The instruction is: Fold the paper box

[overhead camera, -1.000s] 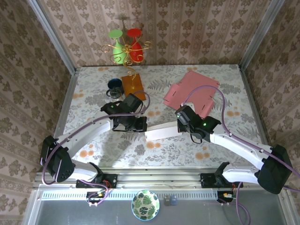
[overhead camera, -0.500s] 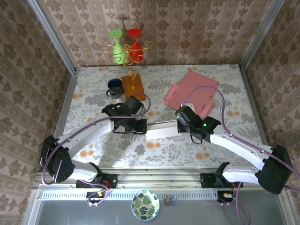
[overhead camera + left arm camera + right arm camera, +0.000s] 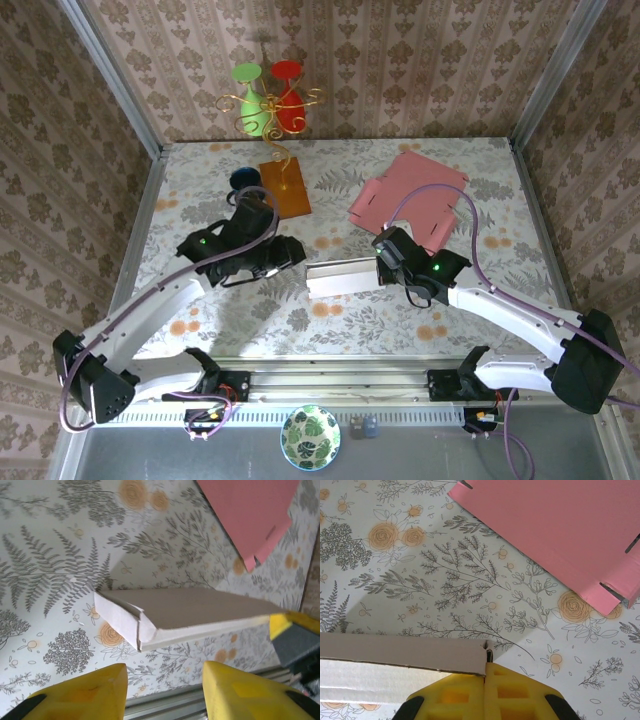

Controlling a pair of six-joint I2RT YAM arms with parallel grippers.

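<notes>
1. The paper box point(image 3: 340, 278), a long white carton, looks lifted just off the middle of the table point(image 3: 330, 335), with its long axis running left to right across both arms
2. The right fingers point(image 3: 460, 695) are pressed together on a flap at its right end, carrying it
3. The left fingers point(image 3: 85, 690) stand spread and clear of the box; its free left end lies straight ahead of them, so the left arm is nearer that end

The floral-print table point(image 3: 330, 320) carries a flat pink sheet point(image 3: 408, 200) ahead of the right gripper point(image 3: 486, 685) jaws. An orange slab point(image 3: 285, 185) and a dark cup point(image 3: 245, 179) lie beside the left gripper point(image 3: 165, 692) jaws.
</notes>
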